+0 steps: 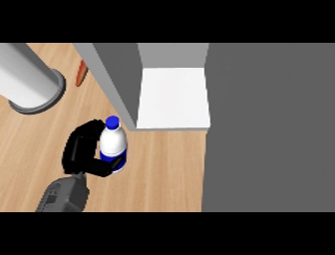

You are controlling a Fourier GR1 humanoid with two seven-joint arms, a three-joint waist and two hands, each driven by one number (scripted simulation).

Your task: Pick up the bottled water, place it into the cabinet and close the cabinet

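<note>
Bottled water stands upright in the head view, white-bodied with a blue cap, held over the wooden tabletop just in front of the cabinet's open front. One black hand on a grey forearm enters from the lower edge at the left of the view; from its position it appears to be the left hand. Its fingers curl round the bottle from the left, and the thumb wraps the blue band at the bottle's base. The bottle's cap sits close to the near corner of the cabinet's grey side wall. The cabinet's white inner floor is visible and holds nothing that can be made out. A broad dark grey panel, likely the open cabinet door, covers the right part of the view. Toward the far left corner of the tabletop stands a large pale cylinder on a round base. Beside it, near the far edge, lies a slim orange object; its identity cannot be determined.
</note>
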